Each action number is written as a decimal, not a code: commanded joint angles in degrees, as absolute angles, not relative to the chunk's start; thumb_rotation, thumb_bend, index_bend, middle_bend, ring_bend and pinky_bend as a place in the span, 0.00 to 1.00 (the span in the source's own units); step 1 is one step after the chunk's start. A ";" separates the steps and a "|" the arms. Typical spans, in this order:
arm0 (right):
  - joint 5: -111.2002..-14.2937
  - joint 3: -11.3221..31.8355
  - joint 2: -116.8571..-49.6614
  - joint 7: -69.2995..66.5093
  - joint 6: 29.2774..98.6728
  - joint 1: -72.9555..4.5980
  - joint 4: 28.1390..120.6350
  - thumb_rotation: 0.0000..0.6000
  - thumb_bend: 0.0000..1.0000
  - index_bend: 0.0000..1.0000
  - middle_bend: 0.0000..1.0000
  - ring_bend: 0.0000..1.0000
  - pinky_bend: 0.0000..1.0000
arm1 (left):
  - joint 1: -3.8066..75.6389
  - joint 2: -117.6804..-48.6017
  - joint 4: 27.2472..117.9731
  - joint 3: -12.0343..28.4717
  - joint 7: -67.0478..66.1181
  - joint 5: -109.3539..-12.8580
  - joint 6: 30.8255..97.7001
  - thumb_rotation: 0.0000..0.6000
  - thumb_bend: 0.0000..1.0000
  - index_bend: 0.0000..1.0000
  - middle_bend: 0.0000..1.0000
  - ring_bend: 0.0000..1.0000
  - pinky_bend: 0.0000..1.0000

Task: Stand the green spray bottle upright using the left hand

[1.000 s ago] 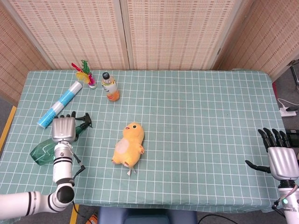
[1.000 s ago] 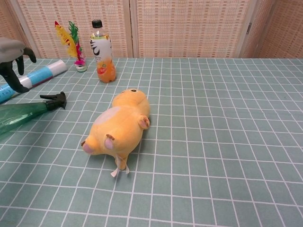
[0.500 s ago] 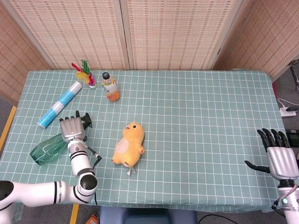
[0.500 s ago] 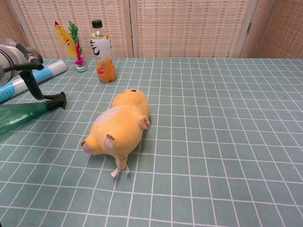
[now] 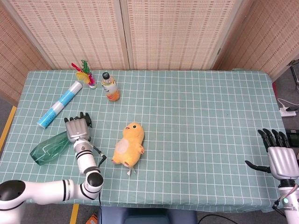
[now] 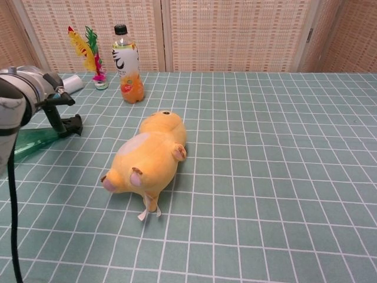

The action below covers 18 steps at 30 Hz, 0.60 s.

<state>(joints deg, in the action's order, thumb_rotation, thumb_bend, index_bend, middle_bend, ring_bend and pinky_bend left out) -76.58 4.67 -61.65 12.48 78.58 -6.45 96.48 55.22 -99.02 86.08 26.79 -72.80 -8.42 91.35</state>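
Left hand [image 5: 77, 129] hovers over the neck end of the bottle [image 5: 46, 148], palm down with fingers spread and nothing held; whether any finger touches the sprayer is hard to tell. Across the table [image 5: 196, 121], the right hand [image 5: 279, 157] sits at the right front corner, fingers apart and empty. Green and lying flat near the left front edge, the bottle has its fat base toward the left edge and its black sprayer [image 6: 72, 124] pointing inward. A yellow plush duck [image 5: 129, 145] lies on its back near the front middle, just right of the left hand. Toward the back left corner are a blue-and-white tube [image 5: 60, 104], an orange drink [image 5: 110, 86] standing upright, and a feathered shuttlecock [image 5: 85, 74]. Gripping only the thin neck could let the heavier base swing or slip while tilting up; the round body might also roll off toward the left edge, and a wide sweep could knock the duck.
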 commanded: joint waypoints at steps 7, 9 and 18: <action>-77.24 4.76 -61.93 11.94 79.59 -6.21 96.22 1.00 0.00 0.10 0.06 0.00 0.00 | 55.97 -103.34 74.93 27.29 -71.82 -8.19 86.59 1.00 0.17 0.08 0.19 0.15 0.12; -77.42 4.68 -62.04 11.78 79.72 -6.14 96.00 1.00 0.00 0.10 0.06 0.00 0.00 | 55.90 -103.74 73.28 27.53 -71.73 -8.11 85.66 1.00 0.17 0.08 0.19 0.15 0.12; -77.38 4.69 -62.27 12.30 79.90 -6.11 95.75 1.00 0.00 0.10 0.07 0.00 0.00 | 55.12 -105.22 67.25 28.39 -72.02 -7.16 81.25 1.00 0.17 0.08 0.20 0.16 0.12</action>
<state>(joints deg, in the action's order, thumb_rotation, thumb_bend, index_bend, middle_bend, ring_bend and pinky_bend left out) -77.39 4.68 -62.27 12.30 79.91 -6.11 95.74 55.30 -104.96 67.63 28.17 -71.80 -7.51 81.62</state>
